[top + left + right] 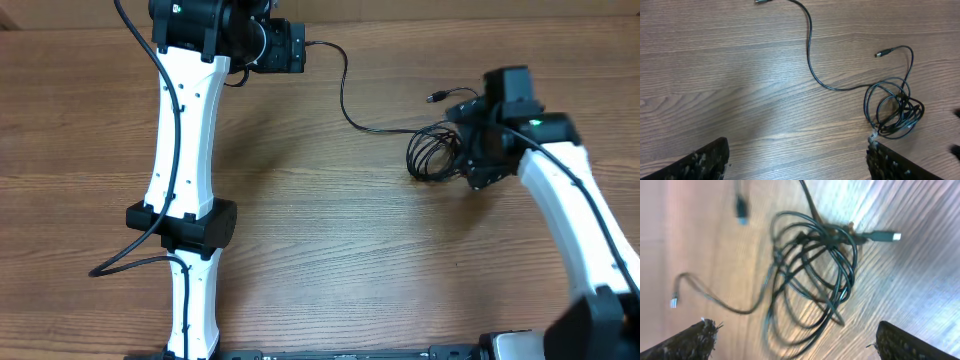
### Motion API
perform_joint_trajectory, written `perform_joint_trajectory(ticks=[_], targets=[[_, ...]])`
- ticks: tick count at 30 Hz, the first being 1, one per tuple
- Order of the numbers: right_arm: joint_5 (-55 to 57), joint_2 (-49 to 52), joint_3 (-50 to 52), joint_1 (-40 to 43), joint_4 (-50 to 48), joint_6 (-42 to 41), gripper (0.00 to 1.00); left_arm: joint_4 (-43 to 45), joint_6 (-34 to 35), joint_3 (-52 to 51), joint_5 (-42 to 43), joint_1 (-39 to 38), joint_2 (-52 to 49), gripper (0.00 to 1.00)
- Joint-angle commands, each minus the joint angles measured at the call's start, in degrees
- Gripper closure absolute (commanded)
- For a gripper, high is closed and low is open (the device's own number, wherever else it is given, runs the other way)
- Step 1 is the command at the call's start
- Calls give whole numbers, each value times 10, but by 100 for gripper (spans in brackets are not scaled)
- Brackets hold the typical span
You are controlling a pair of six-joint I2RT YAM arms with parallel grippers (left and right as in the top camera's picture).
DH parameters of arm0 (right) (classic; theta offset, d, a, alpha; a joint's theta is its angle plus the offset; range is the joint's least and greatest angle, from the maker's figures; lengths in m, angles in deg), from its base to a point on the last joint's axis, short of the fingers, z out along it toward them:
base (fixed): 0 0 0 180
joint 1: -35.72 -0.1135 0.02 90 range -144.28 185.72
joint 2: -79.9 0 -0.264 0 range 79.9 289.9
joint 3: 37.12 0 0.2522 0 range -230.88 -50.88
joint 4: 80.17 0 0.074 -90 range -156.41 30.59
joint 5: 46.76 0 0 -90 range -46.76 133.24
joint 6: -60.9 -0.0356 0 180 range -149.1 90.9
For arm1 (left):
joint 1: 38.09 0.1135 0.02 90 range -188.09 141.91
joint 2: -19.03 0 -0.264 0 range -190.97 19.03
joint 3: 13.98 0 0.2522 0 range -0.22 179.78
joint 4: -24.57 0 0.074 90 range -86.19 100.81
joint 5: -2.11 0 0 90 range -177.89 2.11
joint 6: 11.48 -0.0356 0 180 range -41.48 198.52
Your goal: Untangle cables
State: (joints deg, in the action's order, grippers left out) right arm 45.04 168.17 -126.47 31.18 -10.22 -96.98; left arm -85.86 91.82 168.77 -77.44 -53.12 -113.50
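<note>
The cables (432, 155) lie as a tangled black coil at the table's right, with one strand (345, 100) running up toward the left arm's head. A loose plug (435, 97) sticks out above the coil. My right gripper (478, 152) hovers at the coil's right edge. In the right wrist view it (795, 340) is open, with the coil (815, 265) and a silver-tipped plug (892, 236) ahead of the fingers. At the table's top my left gripper (288, 45) is open and empty (797, 160). Its view shows the coil (895, 110) and a plug (881, 53).
The left arm's white links (185, 130) run down the left side of the wooden table (330, 250), trailing a thick black wire (125, 258). The right arm (570, 210) comes in from the lower right corner.
</note>
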Motion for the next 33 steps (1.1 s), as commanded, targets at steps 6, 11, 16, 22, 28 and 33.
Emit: perform_joint_trajectory(ticks=[6, 11, 16, 22, 28, 33], targets=[[65, -3, 70, 41, 32, -31, 0, -1, -13, -2, -4, -4, 10, 13], [54, 0, 154, 56, -71, -40, 0, -1, -13, -2, -3, -4, 10, 13], [31, 7, 179, 51, -146, 0, 0, -1, -13, -2, -3, -4, 10, 13], [-3, 13, 177, 48, -198, 10, 4, -1, -13, -2, -3, -4, 10, 14], [-36, 13, 166, 47, -232, 23, 11, -1, -15, -2, -4, -4, 9, 14], [-90, 13, 166, 45, -294, 17, 12, -1, -15, -15, -4, -4, 9, 14]])
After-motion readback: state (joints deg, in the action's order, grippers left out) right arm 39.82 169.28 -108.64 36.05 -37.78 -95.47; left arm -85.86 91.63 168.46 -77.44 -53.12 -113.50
